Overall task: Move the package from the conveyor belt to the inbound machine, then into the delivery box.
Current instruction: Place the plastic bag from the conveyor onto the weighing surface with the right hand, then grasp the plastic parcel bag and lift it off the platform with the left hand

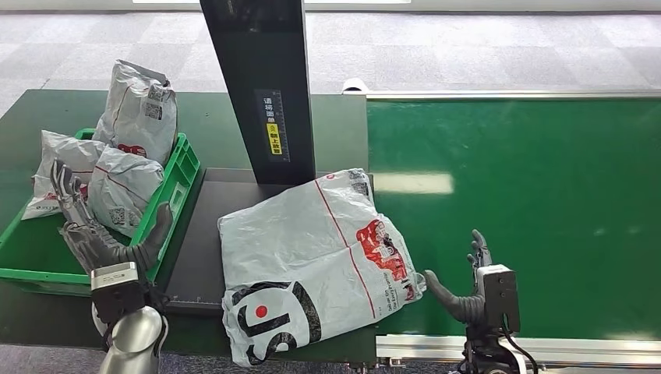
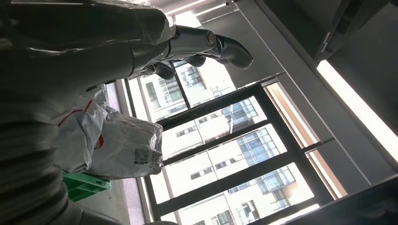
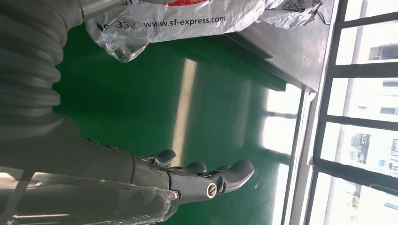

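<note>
A large grey-white package (image 1: 312, 261) with red and black print lies on the dark platform of the inbound machine (image 1: 204, 257), its right edge hanging over the green conveyor belt (image 1: 530, 210). In the right wrist view its crinkled corner (image 3: 178, 21) reads sf-express. My right hand (image 1: 466, 284) hovers over the belt just right of the package, fingers apart, holding nothing. My left hand (image 1: 97, 230) is over the green delivery box (image 1: 175, 183), fingers spread and empty. Its fingers (image 2: 206, 44) stretch out in the left wrist view.
Three grey packages (image 1: 117, 156) sit in the green box at the left; two packages appear in the left wrist view. The machine's black scanner post (image 1: 261, 86) rises behind the large package. A metal rail (image 1: 514, 343) runs along the belt's near edge.
</note>
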